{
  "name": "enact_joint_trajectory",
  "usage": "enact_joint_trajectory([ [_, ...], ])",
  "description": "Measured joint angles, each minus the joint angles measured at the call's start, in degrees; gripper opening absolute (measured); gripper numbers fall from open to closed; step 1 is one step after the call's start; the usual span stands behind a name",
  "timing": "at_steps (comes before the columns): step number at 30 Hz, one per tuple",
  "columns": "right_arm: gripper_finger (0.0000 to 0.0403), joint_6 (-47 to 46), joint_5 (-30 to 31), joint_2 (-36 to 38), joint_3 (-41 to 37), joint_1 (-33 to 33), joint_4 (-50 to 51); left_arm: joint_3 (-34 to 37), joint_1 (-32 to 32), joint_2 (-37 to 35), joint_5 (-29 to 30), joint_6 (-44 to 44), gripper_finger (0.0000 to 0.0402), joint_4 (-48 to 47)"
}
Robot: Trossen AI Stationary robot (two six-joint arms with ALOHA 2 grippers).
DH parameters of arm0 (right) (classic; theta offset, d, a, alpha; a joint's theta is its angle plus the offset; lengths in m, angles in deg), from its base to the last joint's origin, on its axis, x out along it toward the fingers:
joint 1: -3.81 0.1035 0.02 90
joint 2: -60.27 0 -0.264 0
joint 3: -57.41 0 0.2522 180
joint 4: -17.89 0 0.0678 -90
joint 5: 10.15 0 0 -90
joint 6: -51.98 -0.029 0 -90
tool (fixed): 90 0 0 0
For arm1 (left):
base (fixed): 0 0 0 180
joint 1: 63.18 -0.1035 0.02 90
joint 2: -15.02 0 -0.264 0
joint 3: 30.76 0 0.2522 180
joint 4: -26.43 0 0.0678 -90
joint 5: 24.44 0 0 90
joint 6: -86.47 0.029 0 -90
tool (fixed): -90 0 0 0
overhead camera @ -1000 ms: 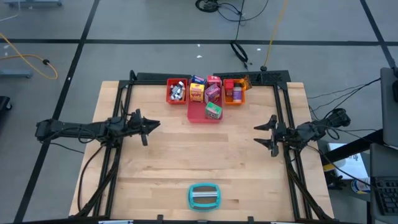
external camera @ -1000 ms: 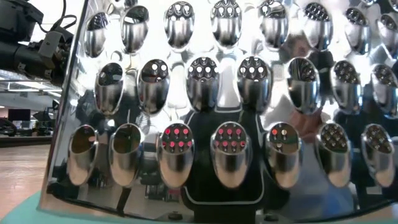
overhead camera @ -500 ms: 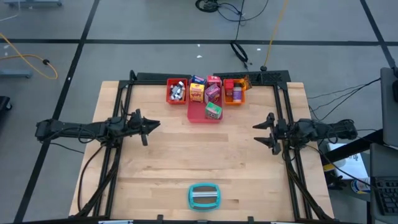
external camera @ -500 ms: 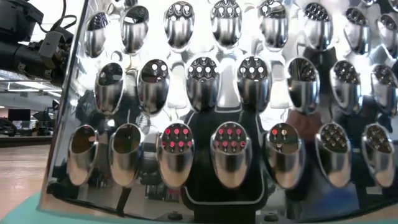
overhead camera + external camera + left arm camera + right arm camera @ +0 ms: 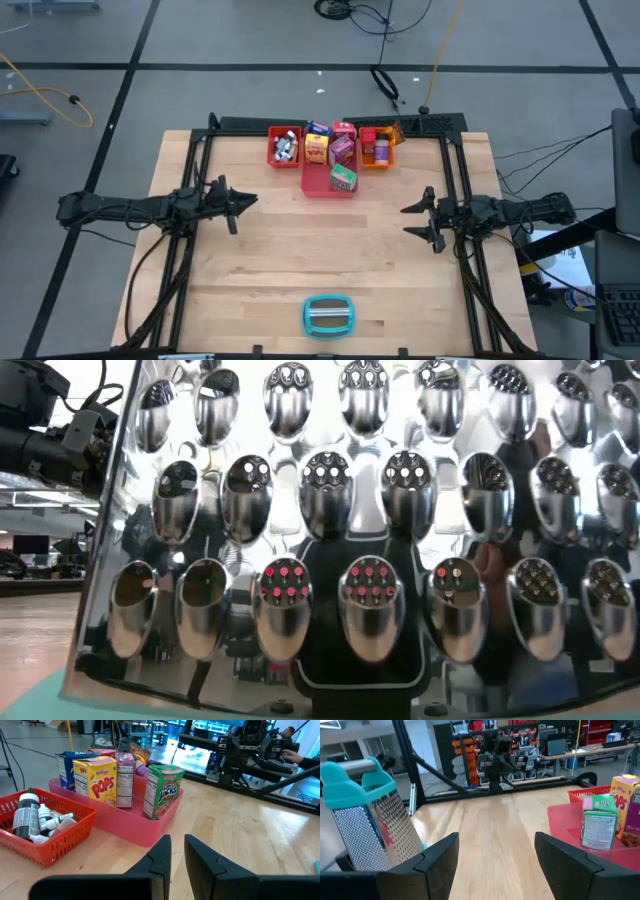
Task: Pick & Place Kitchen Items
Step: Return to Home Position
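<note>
The kitchen items sit in three trays at the table's far middle. Yellow (image 5: 317, 149), purple (image 5: 341, 150) and green (image 5: 345, 179) boxes stand upright in the pink tray (image 5: 318, 184). Tiny bottles (image 5: 287, 148) lie in the red tray (image 5: 271, 148), and more small items fill the orange tray (image 5: 375, 163). The left wrist view shows the yellow box (image 5: 95, 780), the green box (image 5: 161, 790) and the bottles (image 5: 35, 817). My left gripper (image 5: 252, 201) (image 5: 177, 842) is shut, left of the trays above the table. My right gripper (image 5: 405, 221) (image 5: 495, 845) is open, right of and nearer than the trays.
A teal-and-grey grater (image 5: 328, 314) stands at the near edge in the middle, and its metal face (image 5: 340, 540) fills the low view. It also shows in the right wrist view as the grater (image 5: 375, 815). A black frame (image 5: 340, 123) borders the table. Bare wood lies between the two grippers.
My right gripper has moved a little toward the table's left, staying open. My left arm has kept still.
</note>
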Motion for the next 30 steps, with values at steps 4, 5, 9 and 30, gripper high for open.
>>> enact_joint_trajectory([
  [4, 0.0251, 0.0, 0.0, 0.0, -1.6, 0.0, 0.1, 0.0, 0.0, 0.0, 0.0, 0.0, 0.0051, 0.0],
  [5, 0.0251, 0.0, -0.1, -0.2, -1.6, 0.0, 0.0, 0.0, 0.0, 0.0, 0.0, 0.0, 0.0051, 0.0],
  [9, 0.0251, 0.0, 0.0, -0.5, -1.7, 0.0, -1.1, 0.0, 0.0, 0.0, 0.0, 0.0, 0.0051, 0.0],
  [30, 0.0251, 0.0, 0.3, -0.5, -1.9, 0.0, -14.4, 0.0, 0.0, 0.0, 0.0, 0.0, 0.0051, 0.0],
])
